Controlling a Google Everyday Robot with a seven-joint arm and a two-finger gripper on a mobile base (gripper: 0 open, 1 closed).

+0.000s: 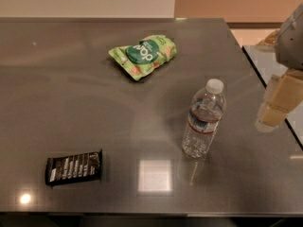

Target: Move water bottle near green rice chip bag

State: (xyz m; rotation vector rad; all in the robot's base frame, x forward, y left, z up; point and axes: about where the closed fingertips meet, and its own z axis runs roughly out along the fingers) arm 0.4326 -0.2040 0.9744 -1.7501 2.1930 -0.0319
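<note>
The water bottle (203,119) is clear and ribbed, with a white cap and a red-and-white label. It stands upright on the grey table (71,103), right of centre. The green rice chip bag (144,55) lies flat at the back centre, well apart from the bottle and to its far left. My gripper (279,103) is cream-coloured and hangs at the right edge of the view. It is over the table's right side, level with the bottle, a short way to its right and not touching it. It holds nothing.
A flat black wrapped bar (74,167) lies near the front left of the table. The table's right edge (265,86) runs just under the gripper, with another surface beyond it. A wall stands behind the table.
</note>
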